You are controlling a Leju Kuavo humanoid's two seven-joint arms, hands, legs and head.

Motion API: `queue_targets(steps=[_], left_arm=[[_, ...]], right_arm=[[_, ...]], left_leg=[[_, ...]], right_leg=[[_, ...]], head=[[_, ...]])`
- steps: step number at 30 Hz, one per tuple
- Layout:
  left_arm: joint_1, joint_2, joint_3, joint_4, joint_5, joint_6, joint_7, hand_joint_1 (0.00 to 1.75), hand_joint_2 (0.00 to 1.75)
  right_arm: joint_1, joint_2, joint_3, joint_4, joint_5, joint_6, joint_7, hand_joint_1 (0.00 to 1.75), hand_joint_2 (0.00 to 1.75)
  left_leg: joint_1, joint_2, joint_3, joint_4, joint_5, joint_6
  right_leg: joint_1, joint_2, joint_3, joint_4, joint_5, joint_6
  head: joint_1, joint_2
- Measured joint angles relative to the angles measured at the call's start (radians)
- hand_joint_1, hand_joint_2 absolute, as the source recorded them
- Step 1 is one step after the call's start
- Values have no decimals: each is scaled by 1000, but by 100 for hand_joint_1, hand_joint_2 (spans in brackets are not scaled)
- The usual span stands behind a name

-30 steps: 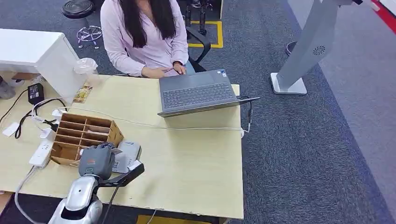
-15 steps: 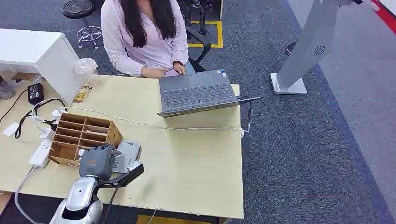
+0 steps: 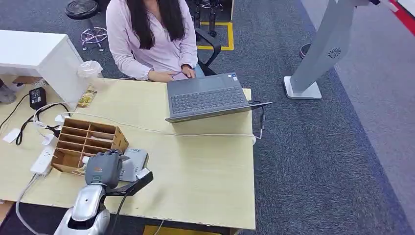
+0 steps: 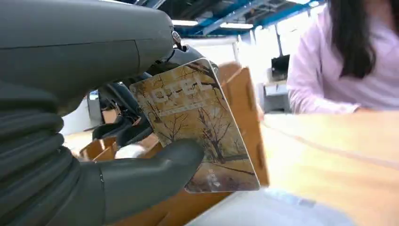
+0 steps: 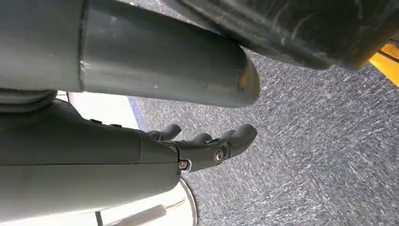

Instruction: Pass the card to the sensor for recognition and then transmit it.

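Silver-armed left hand (image 3: 103, 168) pinches the card (image 4: 197, 122) upright over the sensor (image 3: 134, 162), beside the wooden organizer (image 3: 88, 139); right hand (image 5: 207, 146) hangs loosely open, holding nothing.

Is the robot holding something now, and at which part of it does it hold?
The left hand holds a card, thumb pressed on its printed face near one lower corner. The right hand holds nothing.

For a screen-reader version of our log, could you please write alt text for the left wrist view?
The robot's left hand pinches a card, printed with bare trees on a golden ground, between its thumb and dark fingers. Behind it stands a wooden compartment box on a pale wooden table, where a person in a pink shirt sits.
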Motion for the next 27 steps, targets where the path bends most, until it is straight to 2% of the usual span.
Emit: queue_targets(steps=[6,15,22,27], left_arm=[[-14,-26,-3,-2,-3,-8,-14,175,175],[-29,-42,-10,21,-5,-21,-14,175,175],[-40,-44,-10,70,-5,-52,-13,175,175],[-66,-44,-14,129,-3,-104,-11,175,175]], right_arm=[[0,0,3,0,1,4,-6,0,0],[0,0,5,0,3,14,-10,0,0],[0,0,10,0,3,15,-10,0,0],[-1,-1,17,0,3,17,-10,0,0]], left_leg=[[0,0,0,0,0,0],[0,0,0,0,0,0],[0,0,0,0,0,0],[0,0,0,0,0,0]], right_leg=[[0,0,0,0,0,0],[0,0,0,0,0,0],[0,0,0,0,0,0],[0,0,1,0,0,0]], head=[[0,0],[0,0],[0,0],[0,0]])
